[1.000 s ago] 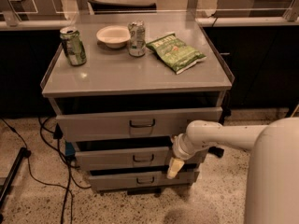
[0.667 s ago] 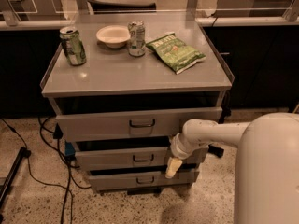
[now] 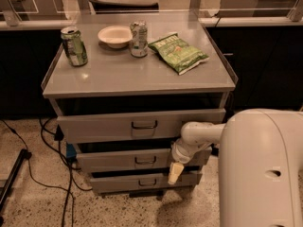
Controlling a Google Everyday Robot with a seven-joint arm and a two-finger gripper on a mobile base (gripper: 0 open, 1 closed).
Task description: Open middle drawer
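The middle drawer (image 3: 113, 161) is the second grey front of the cabinet, with a small dark loop handle (image 3: 145, 161) at its centre. It stands out a little from the cabinet, much like the drawers above and below it. My gripper (image 3: 174, 173) hangs from the white arm (image 3: 201, 135) at the drawer's right part, pointing down. Its cream tip overlaps the drawer's lower edge and the bottom drawer (image 3: 118, 182). It is to the right of the handle and apart from it.
The taller top drawer (image 3: 104, 126) sits above. On the cabinet top (image 3: 118, 72) stand a green can (image 3: 74, 46), a white bowl (image 3: 114, 36), a second can (image 3: 138, 39) and a green chip bag (image 3: 178, 52). Black cables (image 3: 45, 155) lie on the floor at left. My white body (image 3: 265, 174) fills the right.
My white body has come further into view at the right. The gripper has stayed at the right part of the middle drawer, shifting only slightly. The drawers have not moved.
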